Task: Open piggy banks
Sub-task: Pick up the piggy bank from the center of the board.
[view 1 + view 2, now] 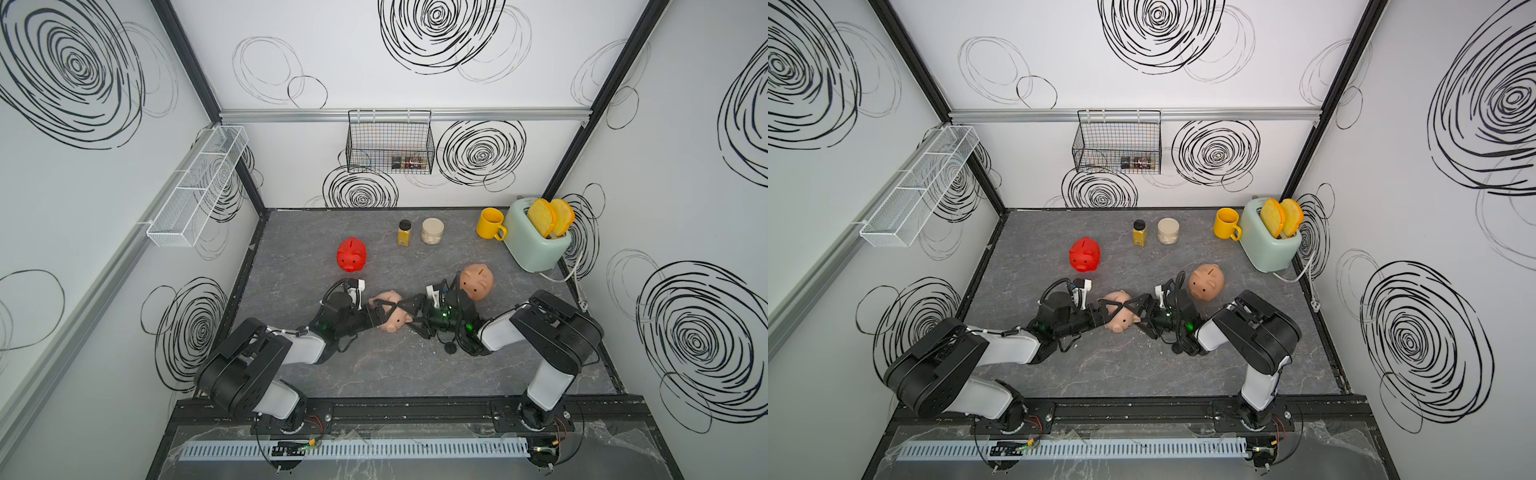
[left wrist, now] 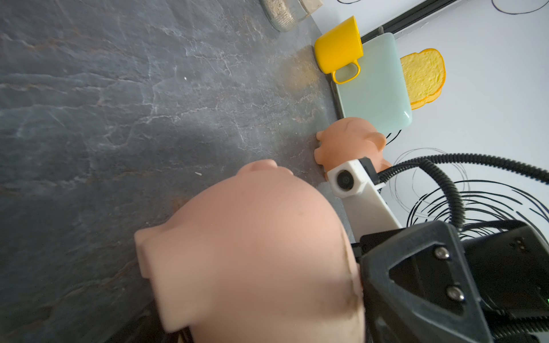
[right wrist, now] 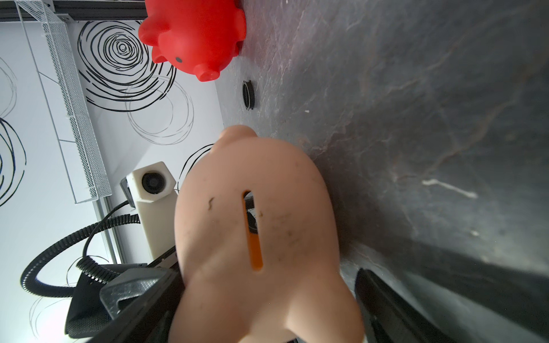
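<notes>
Am counting three glossy plastic piggy banks: bright red pig (image 1: 351, 254), pale pink pig (image 1: 392, 320), peach-tan pig (image 1: 478, 281). Two yellow toast slices (image 1: 540, 217) (image 1: 563, 215), one mint-green toaster (image 1: 534, 249), one yellow mug (image 1: 490, 224). Two jars: black-lidded spice jar (image 1: 404, 232), clear round jar (image 1: 432, 231). Two baskets: white mesh basket (image 1: 178, 216), black wire basket (image 1: 374, 145).

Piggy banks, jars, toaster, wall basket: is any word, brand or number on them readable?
None can be read.
Small items in the black wire basket: possible labels, too small to read.
Red piggy bank, pale pink piggy bank, peach-tan piggy bank, spice jar, toaster: no writing shows.
</notes>
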You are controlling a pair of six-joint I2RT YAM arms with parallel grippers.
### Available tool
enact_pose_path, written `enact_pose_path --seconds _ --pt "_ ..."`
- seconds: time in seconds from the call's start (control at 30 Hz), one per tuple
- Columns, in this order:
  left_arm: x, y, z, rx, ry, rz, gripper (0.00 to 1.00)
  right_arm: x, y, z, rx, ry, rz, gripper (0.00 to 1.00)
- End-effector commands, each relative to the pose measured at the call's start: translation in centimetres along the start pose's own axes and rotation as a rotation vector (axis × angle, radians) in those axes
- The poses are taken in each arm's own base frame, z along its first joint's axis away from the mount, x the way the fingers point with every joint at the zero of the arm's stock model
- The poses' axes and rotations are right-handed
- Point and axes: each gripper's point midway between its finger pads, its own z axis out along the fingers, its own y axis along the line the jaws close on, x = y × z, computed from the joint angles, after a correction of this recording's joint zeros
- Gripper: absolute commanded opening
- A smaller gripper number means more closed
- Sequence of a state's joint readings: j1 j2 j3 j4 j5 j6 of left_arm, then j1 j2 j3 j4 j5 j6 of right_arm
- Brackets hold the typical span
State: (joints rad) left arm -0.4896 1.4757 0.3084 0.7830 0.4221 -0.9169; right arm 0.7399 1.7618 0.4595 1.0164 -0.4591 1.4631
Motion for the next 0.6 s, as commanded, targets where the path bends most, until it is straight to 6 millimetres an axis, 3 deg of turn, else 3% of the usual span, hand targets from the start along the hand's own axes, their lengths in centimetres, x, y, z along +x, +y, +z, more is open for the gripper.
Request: enact_pose_path --seconds 0.0,0.57 --pt "1.65 1.82 0.02 -0.056 0.058 -0.046 0.96 0.37 1.01 0.51 -0.034 0.026 -0.011 0.94" --pt "1.78 1.99 0.11 -0.06 0.064 -0.047 0.96 0.71 1.57 0.29 -0.065 0.037 -0.047 0.96"
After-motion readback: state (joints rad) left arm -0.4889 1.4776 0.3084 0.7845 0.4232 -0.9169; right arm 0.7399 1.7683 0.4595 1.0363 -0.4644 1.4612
